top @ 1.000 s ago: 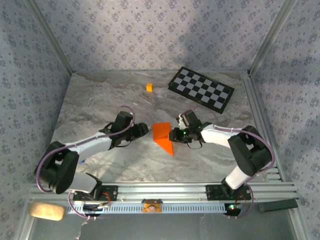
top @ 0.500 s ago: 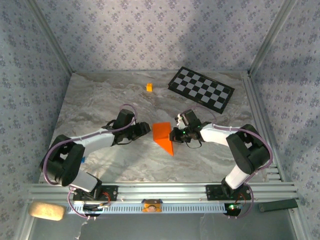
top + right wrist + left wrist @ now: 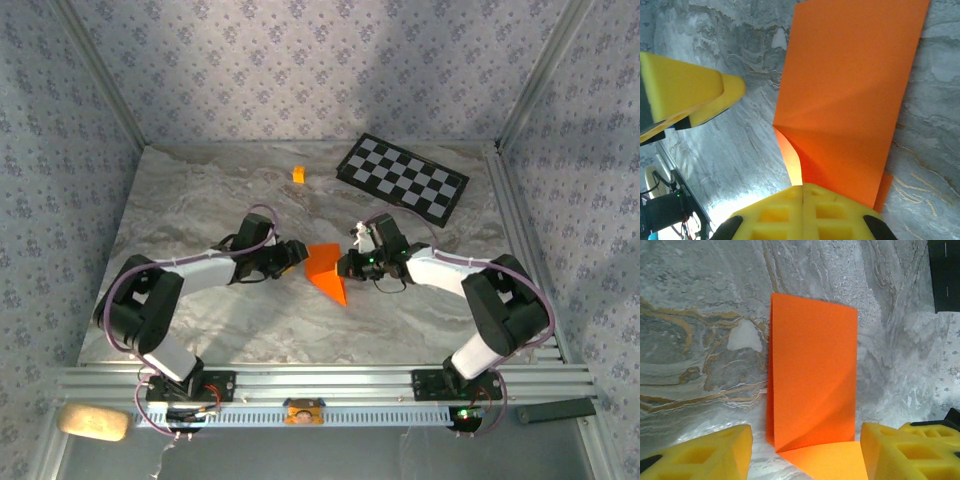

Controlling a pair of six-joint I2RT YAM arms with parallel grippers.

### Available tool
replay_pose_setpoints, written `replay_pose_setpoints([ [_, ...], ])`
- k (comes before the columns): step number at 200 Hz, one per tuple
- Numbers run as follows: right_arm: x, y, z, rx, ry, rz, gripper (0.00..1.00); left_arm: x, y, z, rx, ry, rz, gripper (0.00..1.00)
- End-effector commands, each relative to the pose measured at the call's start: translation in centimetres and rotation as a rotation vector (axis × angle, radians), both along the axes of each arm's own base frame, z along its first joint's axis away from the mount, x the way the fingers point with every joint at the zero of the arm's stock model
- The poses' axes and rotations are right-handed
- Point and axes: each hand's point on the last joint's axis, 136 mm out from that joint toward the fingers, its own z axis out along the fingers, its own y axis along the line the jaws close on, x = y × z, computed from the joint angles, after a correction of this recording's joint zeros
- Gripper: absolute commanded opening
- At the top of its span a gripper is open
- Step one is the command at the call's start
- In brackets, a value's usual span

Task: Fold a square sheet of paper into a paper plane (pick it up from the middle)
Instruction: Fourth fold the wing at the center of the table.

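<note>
The square sheet of paper [image 3: 326, 268] is bright orange and folded into a creased pointed shape, lying mid-table between both arms. My right gripper [image 3: 347, 266] is shut on its right edge; in the right wrist view the yellow pads [image 3: 830, 210] meet at the gripper [image 3: 802, 190] and pinch a lifted flap of the paper [image 3: 850, 90]. My left gripper [image 3: 296, 256] stands open at the sheet's left edge. In the left wrist view the paper [image 3: 812, 380] lies between its spread yellow fingers [image 3: 695, 455], without touching either one.
A black-and-white checkered board [image 3: 402, 178] lies at the back right, its dark edge [image 3: 945, 275] in the left wrist view. A tiny orange-yellow cube [image 3: 298, 174] sits at the back centre. Patterned walls and metal rails bound the marble table [image 3: 200, 200].
The right gripper has shut on the paper's right edge. The left arm has reached right, bringing its open gripper up to the paper's left edge.
</note>
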Motion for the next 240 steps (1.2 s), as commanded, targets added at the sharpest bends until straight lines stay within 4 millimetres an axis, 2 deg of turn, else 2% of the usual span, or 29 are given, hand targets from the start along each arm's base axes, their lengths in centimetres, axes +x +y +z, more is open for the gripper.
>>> replay_pose_setpoints([
  [1, -0.2, 0.0, 0.7, 0.039, -0.018, 0.017, 0.02, 0.8, -1.0, 0.6, -0.048, 0.005, -0.014, 0.58],
  [59, 0.0, -0.3, 1.1, 0.085, -0.013, -0.008, 0.02, 0.9, -1.6, -0.5, -0.061, 0.045, -0.023, 0.58],
  [177, -0.3, -1.0, 0.8, 0.083, -0.017, -0.03, 0.01, 1.4, -3.3, -0.9, -0.128, 0.058, -0.062, 0.37],
  [240, -0.5, -1.5, 0.6, 0.078, -0.011, -0.039, 0.01, 1.8, -3.4, -1.2, -0.135, 0.057, -0.047, 0.27],
])
